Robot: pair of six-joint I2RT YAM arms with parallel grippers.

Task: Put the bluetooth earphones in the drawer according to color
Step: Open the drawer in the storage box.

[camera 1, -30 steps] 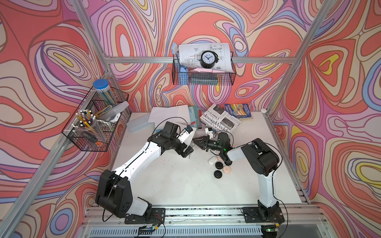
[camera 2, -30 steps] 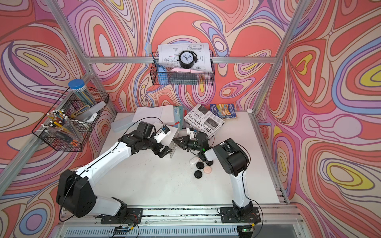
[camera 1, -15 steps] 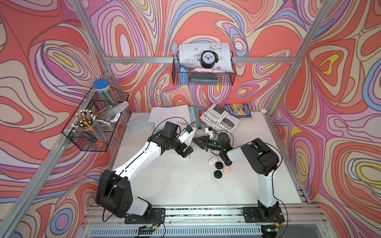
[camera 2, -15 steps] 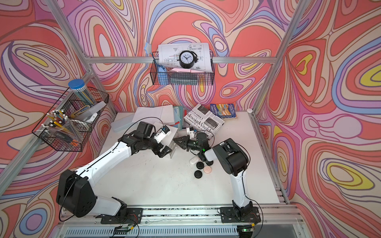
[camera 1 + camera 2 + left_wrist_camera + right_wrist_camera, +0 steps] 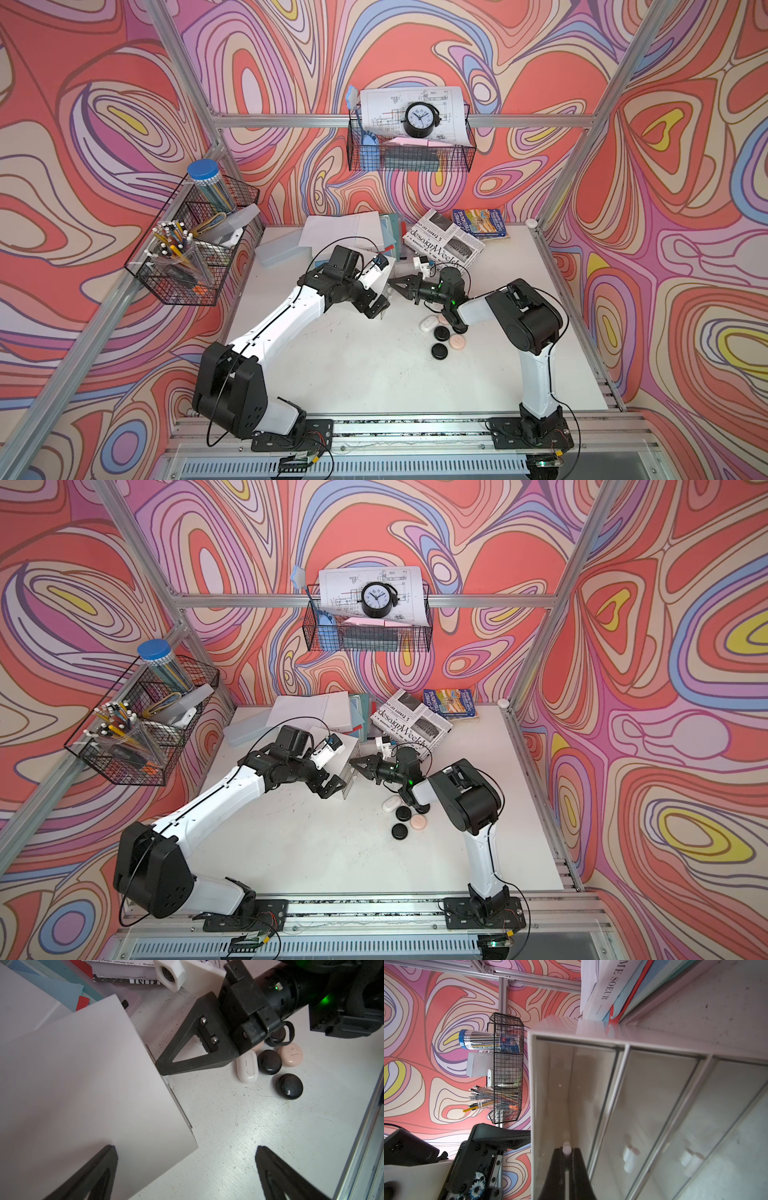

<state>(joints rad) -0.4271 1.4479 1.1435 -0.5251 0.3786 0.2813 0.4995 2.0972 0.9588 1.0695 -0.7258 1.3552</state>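
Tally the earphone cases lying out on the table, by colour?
white case: 1
black cases: 3, one partly hidden
beige-pink cases: 2, one partly hidden
Total: 6

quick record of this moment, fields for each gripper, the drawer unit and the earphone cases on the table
right gripper: shut on the top drawer's knob
left gripper: open, empty, at a corner of the drawer unit
drawer unit: white, three clear drawers, standing on the table
cases on table: white case, black case, second black case, pink case, clustered together; more partly hidden under the right arm
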